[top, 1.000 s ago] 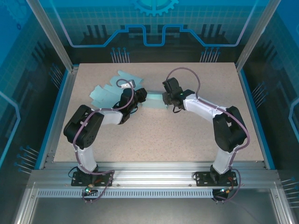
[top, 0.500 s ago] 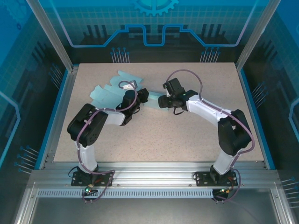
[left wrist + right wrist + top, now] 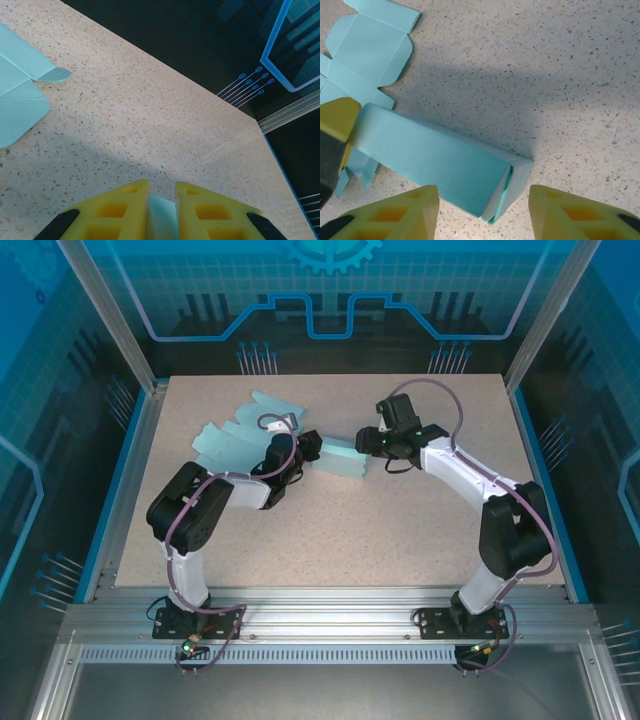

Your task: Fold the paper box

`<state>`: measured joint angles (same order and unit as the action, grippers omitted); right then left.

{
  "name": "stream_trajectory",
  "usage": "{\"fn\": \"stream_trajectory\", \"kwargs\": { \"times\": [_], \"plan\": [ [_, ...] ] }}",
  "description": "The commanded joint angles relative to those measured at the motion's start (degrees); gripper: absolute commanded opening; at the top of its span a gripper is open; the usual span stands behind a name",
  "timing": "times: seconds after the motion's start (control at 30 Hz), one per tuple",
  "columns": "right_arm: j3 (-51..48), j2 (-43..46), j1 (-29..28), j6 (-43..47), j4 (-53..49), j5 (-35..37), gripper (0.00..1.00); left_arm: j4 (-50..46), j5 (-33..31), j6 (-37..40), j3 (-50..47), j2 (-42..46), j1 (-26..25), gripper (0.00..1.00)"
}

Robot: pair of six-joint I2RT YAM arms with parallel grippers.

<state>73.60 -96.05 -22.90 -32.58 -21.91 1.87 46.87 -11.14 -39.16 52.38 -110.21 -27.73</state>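
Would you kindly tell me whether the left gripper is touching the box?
Touching. The left wrist view shows the box as a pale blue edge pinched between the yellow pads of the left gripper, with no gap on either side.

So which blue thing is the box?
Look at the middle of the speckled table. The box is the long, puffed-up blue tube there, pinched at one end by the left fingers. The other blue papers lie flat.

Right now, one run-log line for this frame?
left tool: shut on paper box | right tool: open around box's free end, no contact | flat cutouts: lying on table
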Motion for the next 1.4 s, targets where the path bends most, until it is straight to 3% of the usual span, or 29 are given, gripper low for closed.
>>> {"fn": "stream_trajectory", "kwargs": {
  "times": [0.0, 0.13, 0.77, 0.9, 1.13, 1.3, 1.37],
  "plan": [
    [0.9, -2.6, 1.7, -2.3, 1.8, -4.7, 0.43, -18.2, 2.3, -0.3, -3.3, -5.4, -1.5, 0.2],
    [-0.7, -3.2, 2.1, -2.7, 3.0, -5.7, 0.31, -18.4, 2.4, -0.6, -3.1, -5.4, -1.5, 0.2],
    [-15.8, -4.3, 4.3, -4.1, 12.5, -7.8, 0.19, -18.8, 2.3, -1.2, -2.6, -5.7, -1.9, 0.2],
    [-17.7, -5.8, 4.4, -3.7, 13.2, -6.6, 0.2, -18.7, 2.3, -1.6, -2.9, -5.7, -1.8, 0.2],
    [-21.9, -7.9, 4.4, -3.8, 13.9, -4.3, 0.33, -18.6, 2.3, -1.9, -3.4, -5.2, -1.8, 0.2],
    [-25.3, -9.3, 5.1, -4.6, 16.6, -5.8, 0.33, -18.6, 2.4, -2.0, -3.4, -5.0, -1.8, 0.2],
    [-25.8, -9.9, 5.3, -5.1, 17.8, -6.7, 0.27, -18.7, 2.5, -2.1, -3.5, -4.8, -1.9, 0.2]
  ]
}}
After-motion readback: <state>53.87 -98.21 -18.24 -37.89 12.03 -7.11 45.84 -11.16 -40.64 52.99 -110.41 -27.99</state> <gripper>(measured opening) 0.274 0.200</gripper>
